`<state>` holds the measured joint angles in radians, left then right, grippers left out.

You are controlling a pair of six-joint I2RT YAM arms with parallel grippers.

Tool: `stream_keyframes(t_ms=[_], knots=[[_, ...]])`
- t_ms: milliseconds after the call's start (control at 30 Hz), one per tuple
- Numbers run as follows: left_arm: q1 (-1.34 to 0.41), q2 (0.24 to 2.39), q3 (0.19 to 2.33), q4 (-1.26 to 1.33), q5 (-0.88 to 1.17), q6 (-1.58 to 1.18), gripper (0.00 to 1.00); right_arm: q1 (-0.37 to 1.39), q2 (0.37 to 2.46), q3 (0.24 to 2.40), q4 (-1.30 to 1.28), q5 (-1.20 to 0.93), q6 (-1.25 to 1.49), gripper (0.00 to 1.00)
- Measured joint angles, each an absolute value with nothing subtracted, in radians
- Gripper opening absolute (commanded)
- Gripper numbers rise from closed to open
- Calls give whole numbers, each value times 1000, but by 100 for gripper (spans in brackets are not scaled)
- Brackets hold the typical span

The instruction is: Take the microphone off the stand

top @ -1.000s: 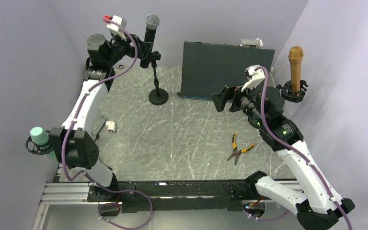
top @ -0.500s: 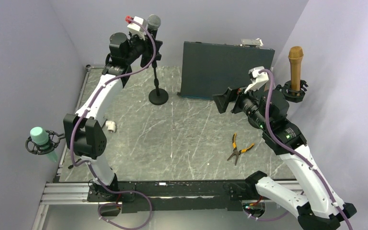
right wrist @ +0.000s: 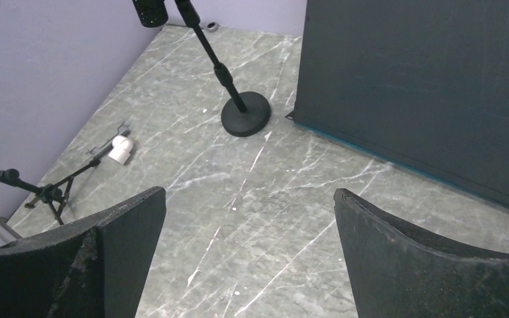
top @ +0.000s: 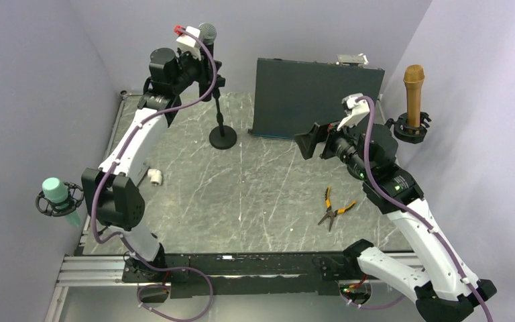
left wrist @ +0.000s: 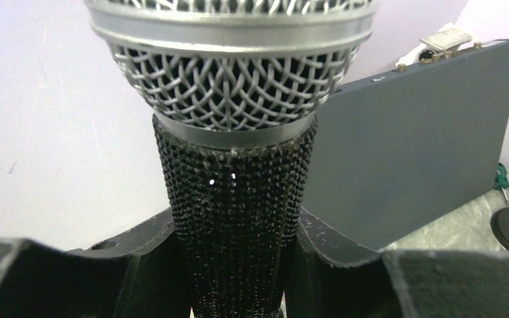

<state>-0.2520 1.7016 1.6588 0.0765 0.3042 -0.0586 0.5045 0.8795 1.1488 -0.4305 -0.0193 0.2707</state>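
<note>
One surface (top: 268,194): grey and marbled, carrying the stand, the panel and the pliers.
Dark panel (top: 315,97): stands upright at the far edge, to the right of the stand.
Stand (top: 222,139): round black base on the surface at far left-centre, with its stem leaning up towards the left claw.
Right claw (right wrist: 246,199): spread wide with nothing between its fingers, held above the surface at mid-right, well apart from the stand.
Left claw (top: 208,67): closed around the microphone's black textured body, one finger pressed to each side, just beneath the grille.
Microphone (left wrist: 235,199): upright at the top of the stand, silver mesh head above the left claw. Whether its lower end sits in the clip cannot be told.
Pliers (top: 332,209): yellow-handled, lying on the surface near the right arm.
</note>
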Motion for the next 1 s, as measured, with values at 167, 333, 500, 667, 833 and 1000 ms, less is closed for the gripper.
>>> stream_keyframes(t_ms=[167, 333, 500, 667, 833, 1000], knots=[[-253, 1638, 1620, 14, 340, -44, 9, 505, 897, 1139, -408, -44, 274, 100], [-259, 1568, 1588, -75, 403, -42, 0, 505, 932, 1118, -382, -74, 280, 100], [-265, 1467, 1525, -152, 484, -39, 0, 505, 971, 1110, -368, -104, 280, 100], [-288, 1369, 1468, -223, 577, -11, 0, 505, 984, 1085, -330, -181, 268, 100], [-331, 1234, 1356, -256, 648, 36, 0, 505, 1001, 1048, -256, -352, 242, 100], [-354, 1099, 1243, -252, 695, 48, 0, 540, 1045, 1018, -163, -528, 224, 100]])
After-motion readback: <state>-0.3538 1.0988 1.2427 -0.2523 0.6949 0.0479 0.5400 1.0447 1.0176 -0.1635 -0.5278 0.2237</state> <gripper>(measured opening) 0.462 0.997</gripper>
